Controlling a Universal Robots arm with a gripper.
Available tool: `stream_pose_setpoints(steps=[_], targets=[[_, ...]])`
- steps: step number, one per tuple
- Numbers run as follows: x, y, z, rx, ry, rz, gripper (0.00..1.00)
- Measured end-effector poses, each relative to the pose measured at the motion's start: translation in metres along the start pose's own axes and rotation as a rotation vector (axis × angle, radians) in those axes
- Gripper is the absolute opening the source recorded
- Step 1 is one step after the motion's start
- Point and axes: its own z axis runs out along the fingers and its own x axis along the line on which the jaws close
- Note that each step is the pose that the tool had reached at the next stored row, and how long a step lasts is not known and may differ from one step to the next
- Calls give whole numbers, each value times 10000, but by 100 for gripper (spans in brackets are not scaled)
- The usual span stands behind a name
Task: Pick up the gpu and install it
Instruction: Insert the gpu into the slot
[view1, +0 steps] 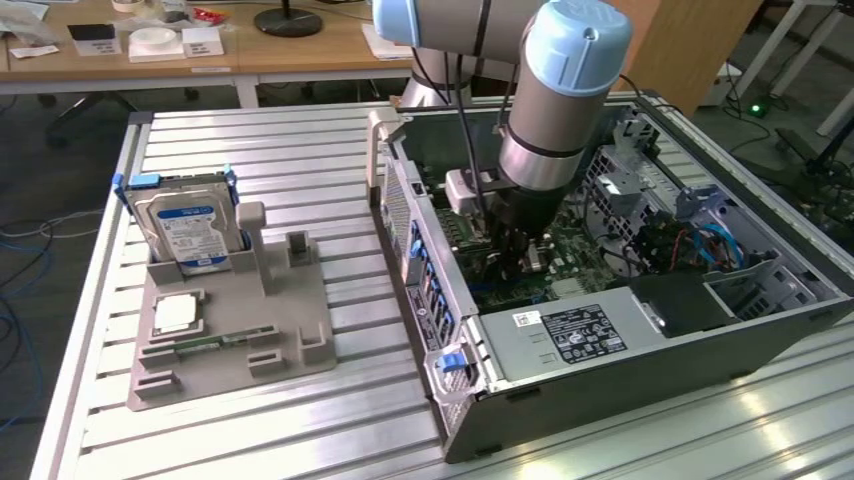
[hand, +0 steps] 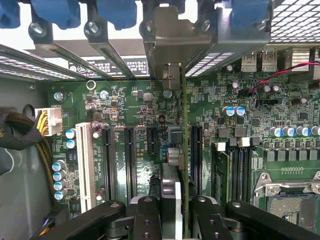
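1. Exterior view: the arm (view1: 561, 100) reaches down into the open computer case (view1: 601, 290), which lies on its side on the slatted table (view1: 267, 150). The gripper (view1: 514, 262) sits low over the motherboard (view1: 567, 250); its fingertips are lost in the dark, and whatever they carry is too slim to pick out here.
2. At nine o'clock from the case, well apart, a grey holder (view1: 234, 340) carries the hard drive (view1: 191, 230) standing upright. A small chip (view1: 178, 314) and a memory stick (view1: 214, 345) lie towards the holder's six o'clock end.
3. A labelled power supply (view1: 567, 335) fills the case's six o'clock corner.
4. Wrist view: the gripper (hand: 175, 212) is clenched on the gpu (hand: 183, 150), seen edge-on as a thin green line running from the fingers (hand: 145, 220) to its metal bracket (hand: 172, 35). The card's faces are hidden.
5. The gpu stands over the green motherboard (hand: 130, 105) between black expansion slots (hand: 152, 140); whether its edge is seated cannot be told.
6. A white slot (hand: 85, 165) lies farther aside, near the case wall.
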Motion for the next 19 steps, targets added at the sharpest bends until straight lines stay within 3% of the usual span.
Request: stream_pose_setpoints(steps=[19], targets=[[1, 15, 4, 0, -1, 0, 28]])
